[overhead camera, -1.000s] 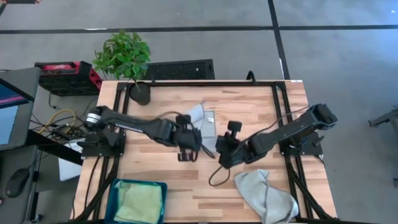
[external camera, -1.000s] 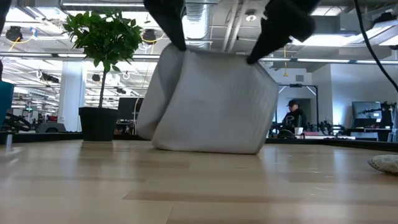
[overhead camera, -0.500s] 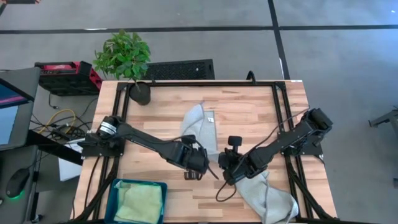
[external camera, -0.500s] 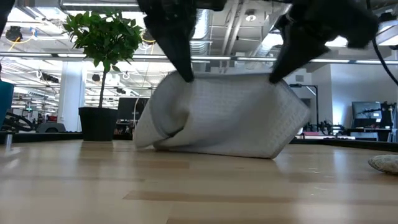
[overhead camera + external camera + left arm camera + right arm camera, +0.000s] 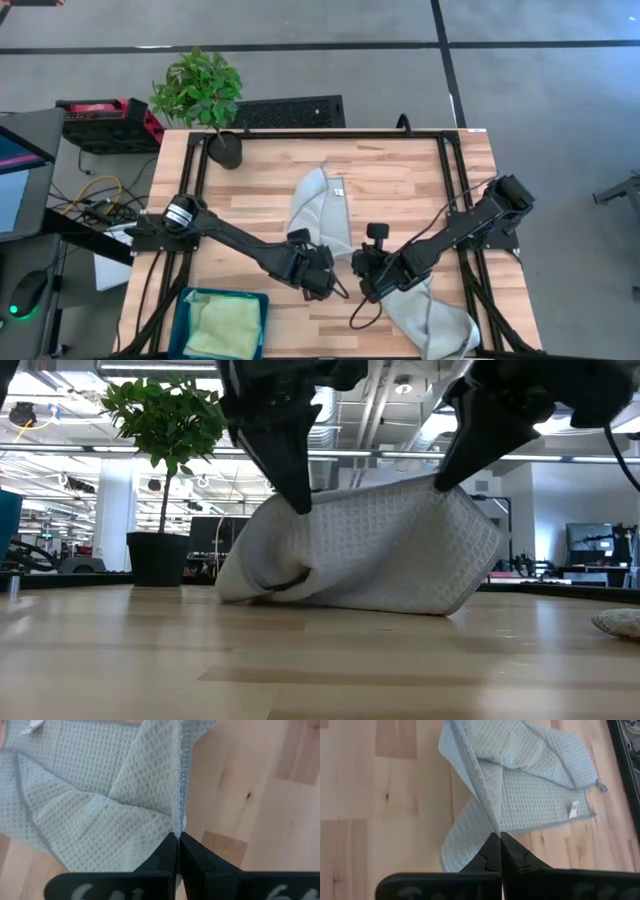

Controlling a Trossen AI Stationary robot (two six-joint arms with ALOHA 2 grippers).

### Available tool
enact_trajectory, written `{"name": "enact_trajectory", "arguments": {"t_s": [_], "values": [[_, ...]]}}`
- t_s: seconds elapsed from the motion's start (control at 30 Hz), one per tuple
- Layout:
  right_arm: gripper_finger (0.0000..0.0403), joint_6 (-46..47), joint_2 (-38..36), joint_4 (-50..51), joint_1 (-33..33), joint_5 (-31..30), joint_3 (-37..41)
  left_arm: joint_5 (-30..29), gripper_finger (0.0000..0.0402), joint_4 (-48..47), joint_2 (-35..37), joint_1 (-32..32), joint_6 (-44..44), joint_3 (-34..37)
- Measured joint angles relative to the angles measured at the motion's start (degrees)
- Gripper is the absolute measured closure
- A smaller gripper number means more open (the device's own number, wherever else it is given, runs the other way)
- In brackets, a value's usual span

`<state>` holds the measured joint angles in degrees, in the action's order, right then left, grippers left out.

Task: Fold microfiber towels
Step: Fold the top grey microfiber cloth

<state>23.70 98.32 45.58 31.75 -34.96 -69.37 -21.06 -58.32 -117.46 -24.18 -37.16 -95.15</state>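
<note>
both grippers are pinched shut on the near edge of one pale grey waffle-weave microfiber towel (image 5: pixel 322 210): the left gripper (image 5: pixel 322 282) on one corner, the right gripper (image 5: pixel 366 282) on the other, side by side over the middle of the light wooden table (image 5: pixel 400 180). from table height the cloth hangs between them like a slack tent, its far part lying on the wood and a small white tag (image 5: pixel 574 809) showing near the far hem. each wrist view shows that arm's dark fingers closed on a stitched hem.

a second pale grey towel (image 5: pixel 440 320) lies crumpled at the table's near right corner, partly under the right arm, and a light green towel (image 5: pixel 225 325) sits in the teal rectangular bin (image 5: pixel 185 310) at the near left.

the cloth looks light, limp and soft, with no stiffness of its own, so it will sag and crease wherever it is unsupported. the textured weave should grip well. the hemmed corners seem the best hold, since both can be carried together to keep the edge taut and the fold square.
</note>
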Motion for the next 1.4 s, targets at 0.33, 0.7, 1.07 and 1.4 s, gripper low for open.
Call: {"name": "enact_trajectory", "arguments": {"t_s": [0.33, 0.7, 1.07, 1.4], "values": [[0.0395, -0.13, 0.00, -1.50, 0.00, 0.13, 0.07, -3.02, 0.0401, 2.44, -0.17, -2.04, -8.12, 1.74], [0.0395, -0.14, -0.22, 2.61, -0.54, -0.47, 0.27, 0.45, 0.0359, -1.09, -1.06, -2.27, -5.54, 2.03], [0.0395, 0.29, -0.20, 3.39, -2.12, -0.50, 0.20, -1.21, 0.0285, -2.73, -0.84, -0.84, -8.59, 1.92], [0.0395, 0.31, -0.15, 3.55, -2.86, -1.09, 0.11, -5.07, 0.0283, 1.13, -0.78, -2.25, -19.21, 3.71]]}}
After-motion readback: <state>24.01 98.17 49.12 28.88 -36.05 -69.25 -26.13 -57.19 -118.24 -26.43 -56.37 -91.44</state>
